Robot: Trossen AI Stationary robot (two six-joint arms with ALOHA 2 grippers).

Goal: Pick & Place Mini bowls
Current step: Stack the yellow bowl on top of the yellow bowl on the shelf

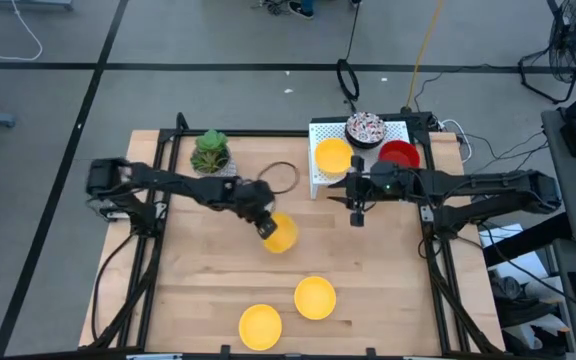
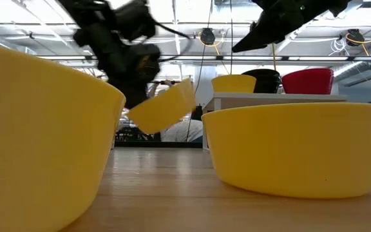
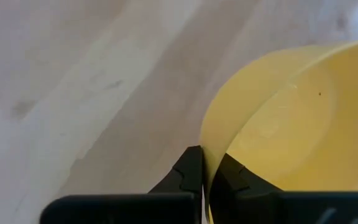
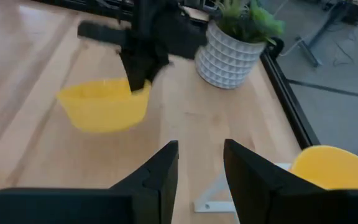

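Observation:
My left gripper (image 1: 264, 226) is over the middle of the table, shut on a yellow mini bowl (image 1: 281, 234) that it holds in the air. Two more yellow bowls (image 1: 315, 297) (image 1: 260, 326) stand on their bases near the front edge. At the far right, a white rack (image 1: 318, 182) carries a yellow bowl (image 1: 333, 157), a red bowl (image 1: 399, 155) and a speckled bowl (image 1: 365, 128). My right gripper (image 1: 357, 214) hangs open in front of the rack with nothing between its fingers (image 4: 166, 165). My left gripper pinches the wall of the yellow bowl at its rim (image 3: 205, 155), one finger (image 3: 230, 175) inside the bowl and one (image 3: 190, 171) outside. The fingers slant down from the table's left. The bowl (image 2: 163, 106) hangs below them, tilted and clear of the table.
A white pot with a green plant (image 1: 209, 152) stands at the far left of the table, and a dark cable loop (image 1: 283, 175) hangs from my left arm. Bare wood (image 1: 198, 290) stretches left of the two front bowls.

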